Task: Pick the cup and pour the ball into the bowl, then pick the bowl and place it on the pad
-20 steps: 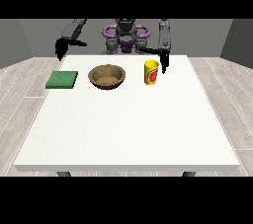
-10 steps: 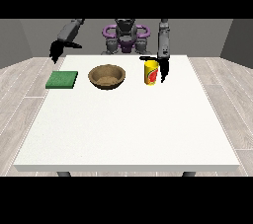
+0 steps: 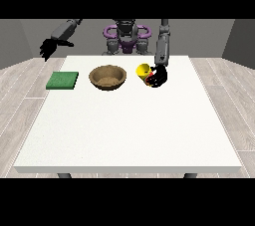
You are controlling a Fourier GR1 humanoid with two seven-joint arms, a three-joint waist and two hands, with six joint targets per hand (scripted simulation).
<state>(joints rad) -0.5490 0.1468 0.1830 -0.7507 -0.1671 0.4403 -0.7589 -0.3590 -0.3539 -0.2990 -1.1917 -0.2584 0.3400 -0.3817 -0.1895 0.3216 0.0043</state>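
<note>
Hand at the view's right (image 3: 159,76) grasping the yellow cup (image 3: 144,72), tipped toward the bowl (image 3: 107,77).

The cup lies tilted with its open mouth facing the view's left, its right part covered by the black fingers (image 3: 155,81) curled round it (the ball cannot be made out). It is held just above the white desk (image 3: 129,130), to the right of the brown bowl and apart from it. The bowl stands upright on the desk, and the green pad (image 3: 63,80) lies flat beside it at the view's left. The hand at the view's left (image 3: 48,48) hangs raised beyond the desk's far left corner, well apart from everything; whether its fingers are released or clenched, I cannot tell.
</note>
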